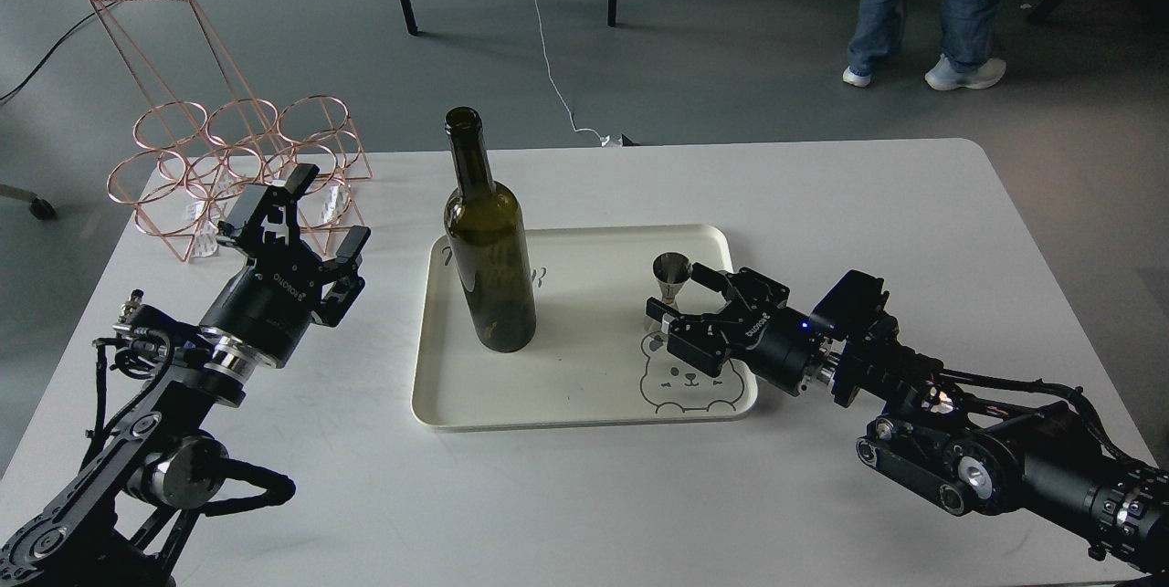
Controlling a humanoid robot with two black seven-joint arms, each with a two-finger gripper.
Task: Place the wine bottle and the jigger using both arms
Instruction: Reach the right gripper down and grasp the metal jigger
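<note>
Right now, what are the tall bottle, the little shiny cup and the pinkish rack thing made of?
The wine bottle looks like dark olive-green glass: you can see through it a bit, and it gleams. The jigger seems to be polished silver metal, because it shines like a mirror. The wire rack looks like thin metal wire with a coppery rose-gold coating, though it could just be painted.

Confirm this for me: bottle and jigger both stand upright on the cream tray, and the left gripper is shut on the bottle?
Not quite. In the head view the left gripper is open and apart from the wine bottle. Bottle and jigger do stand upright on the tray.
</note>
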